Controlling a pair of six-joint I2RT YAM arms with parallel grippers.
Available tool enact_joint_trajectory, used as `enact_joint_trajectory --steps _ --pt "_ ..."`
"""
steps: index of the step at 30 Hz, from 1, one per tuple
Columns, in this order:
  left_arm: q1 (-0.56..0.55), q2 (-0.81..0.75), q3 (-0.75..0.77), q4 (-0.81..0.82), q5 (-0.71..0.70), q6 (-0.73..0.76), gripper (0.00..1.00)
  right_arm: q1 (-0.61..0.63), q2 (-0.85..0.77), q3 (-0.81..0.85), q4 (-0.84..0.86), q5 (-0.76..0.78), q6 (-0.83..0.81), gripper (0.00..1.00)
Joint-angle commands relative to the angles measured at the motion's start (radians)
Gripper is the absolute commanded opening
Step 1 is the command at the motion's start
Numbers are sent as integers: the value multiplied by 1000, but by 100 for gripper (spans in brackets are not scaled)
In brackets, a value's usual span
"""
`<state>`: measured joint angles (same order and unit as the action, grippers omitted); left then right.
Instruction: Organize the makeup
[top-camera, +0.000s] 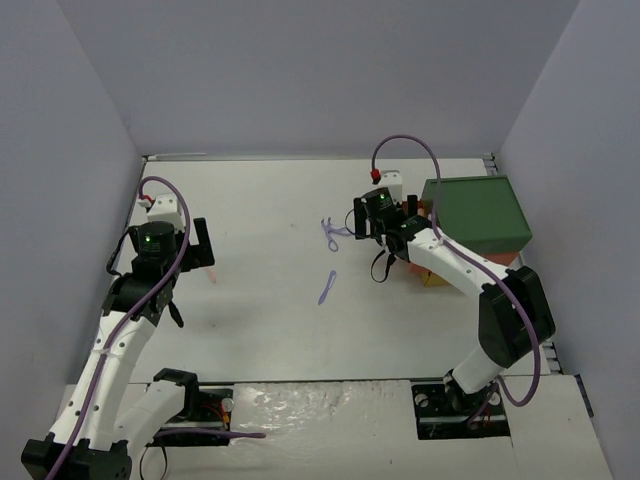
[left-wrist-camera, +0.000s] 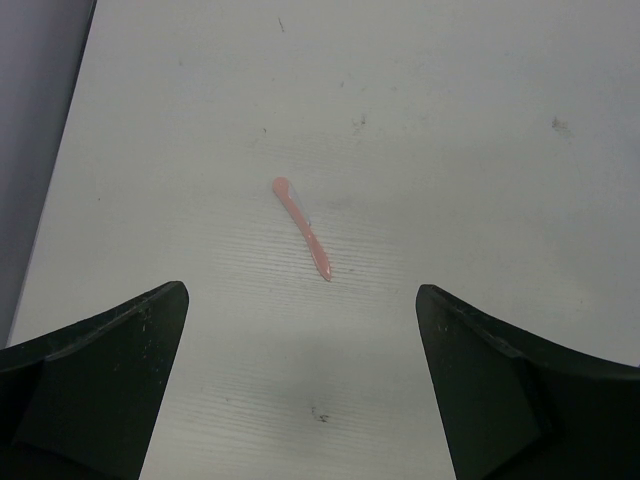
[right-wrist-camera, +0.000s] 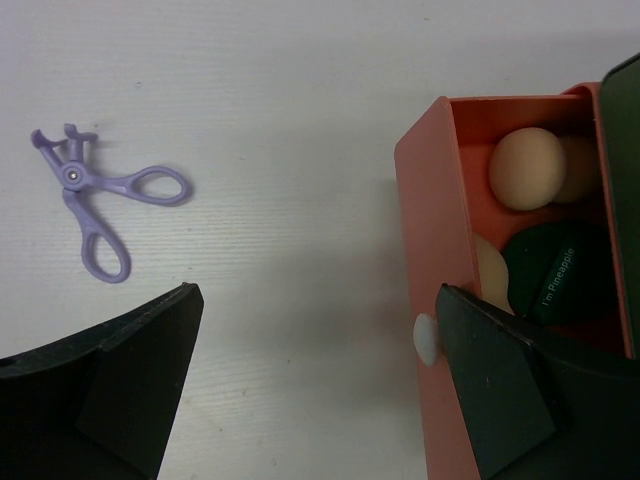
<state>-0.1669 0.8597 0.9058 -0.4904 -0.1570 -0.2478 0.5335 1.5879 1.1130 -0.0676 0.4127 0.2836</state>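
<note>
A pink stick (left-wrist-camera: 302, 228) lies on the white table, just ahead of my left gripper (left-wrist-camera: 300, 292), which hovers above it, open and empty. The stick also shows in the top view (top-camera: 211, 276) by that gripper (top-camera: 165, 252). My right gripper (right-wrist-camera: 318, 295) is open and empty over bare table, with its right finger beside an open red drawer (right-wrist-camera: 430, 230). The drawer holds tan egg-shaped sponges (right-wrist-camera: 527, 168) and a dark green disc (right-wrist-camera: 560, 280). A lilac scissor-like tool (right-wrist-camera: 95, 195) lies to its left. A second lilac tool (top-camera: 327, 287) lies mid-table.
The big green-topped box (top-camera: 478, 212) stands at the right of the table, its drawer pulled out toward my right gripper (top-camera: 384, 222). The drawer has a white knob (right-wrist-camera: 427, 338). Grey walls close the table on three sides.
</note>
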Motion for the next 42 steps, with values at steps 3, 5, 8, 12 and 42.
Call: enact_joint_trajectory --steps 3,5,8,12,42 --pt "9 6 68 34 0 -13 97 -27 -29 16 5 97 -20 100" --pt "9 8 68 34 1 -13 97 -34 -21 18 -3 119 -25 100" --pt "9 9 68 35 1 -13 97 -42 -10 21 -16 145 -35 100" --pt "9 10 70 35 2 -15 97 -47 -2 28 -34 198 -47 100" --pt "9 8 70 33 -4 -13 97 40 19 88 -49 193 -151 100"
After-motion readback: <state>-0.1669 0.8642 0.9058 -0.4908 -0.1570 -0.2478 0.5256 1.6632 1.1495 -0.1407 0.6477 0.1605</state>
